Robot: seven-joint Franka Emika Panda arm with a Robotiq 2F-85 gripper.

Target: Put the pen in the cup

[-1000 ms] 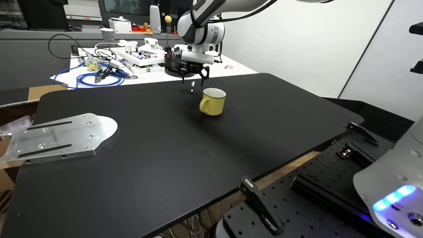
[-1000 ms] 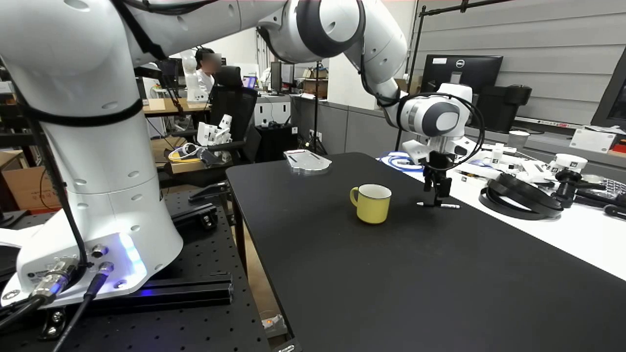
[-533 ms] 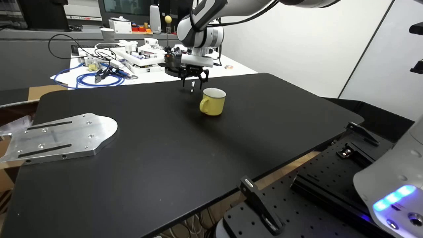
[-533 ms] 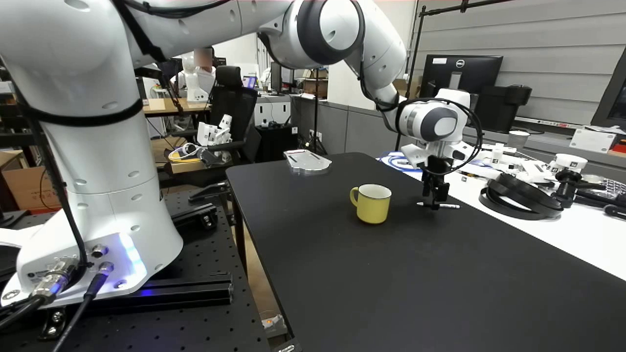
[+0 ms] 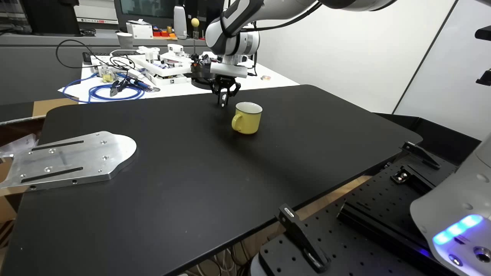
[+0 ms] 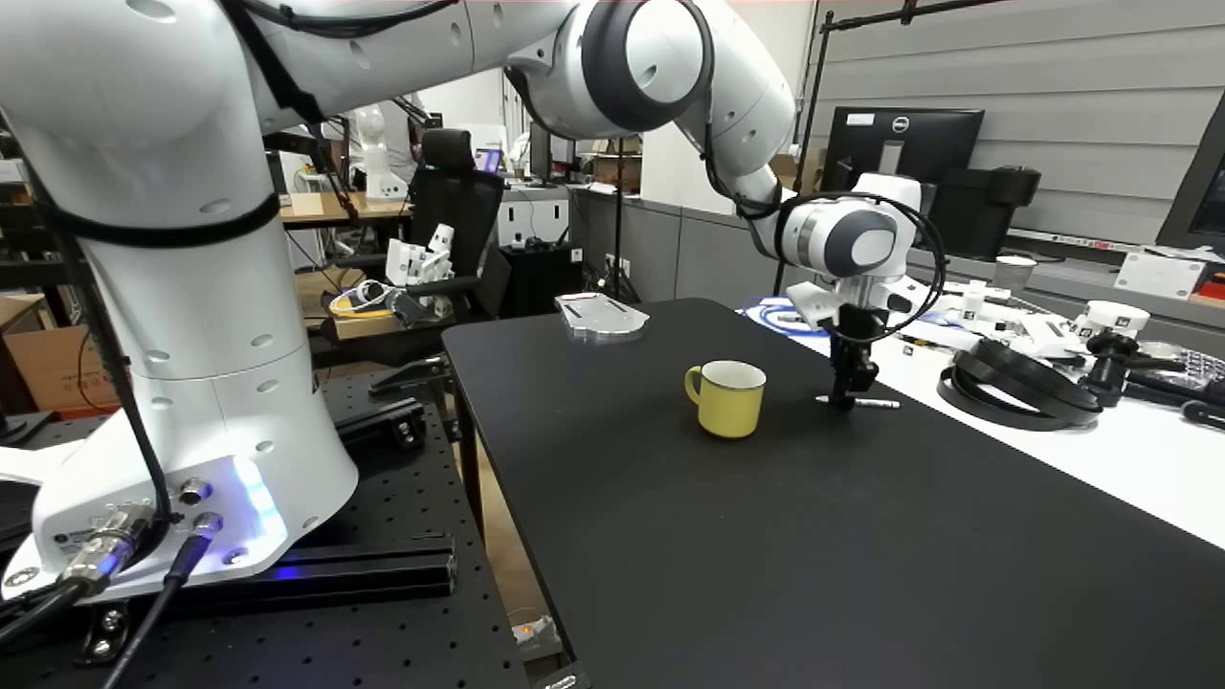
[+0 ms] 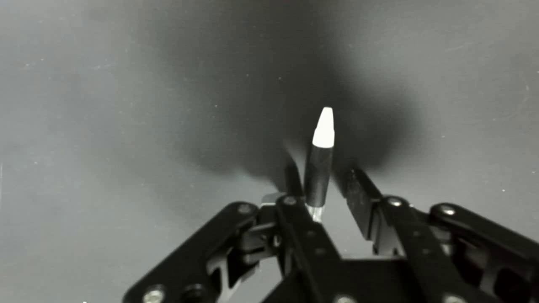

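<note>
Between two parted fingers (image 7: pixel 361 195), a pen (image 7: pixel 321 166) on the tabletop (image 5: pixel 184 199)

Seen closest in the wrist view, the pen has a tapered white end, a smooth black section, then a pale stretch; the gripper (image 7: pixel 323 181) hides the rest. The fingers stand part-way apart with the pen between them and nothing gripped: a gap shows on one side, while on the other a finger is just beside the black section, and whether they touch cannot be told. Nearly end-on, the pen (image 5: pixel 224 97) is a small white mark in an exterior view; side-on, in an exterior view, its white barrel (image 6: pixel 880 404) sticks out past the gripper.

Both exterior views take in the cup (image 6: pixel 730 400), upright, near the pen but apart from it: rounded, yellow outside, pale within, with a dark rim line and a looped handle. The metal plate (image 5: pixel 76 157) at the tabletop's edge is silvery, with two long slots and drilled holes. Black rings (image 6: pixel 1043 375) lie on a white table (image 6: pixel 1148 478) in an exterior view. Up close, the tabletop is matte, with pale flecks and fine scratches.
</note>
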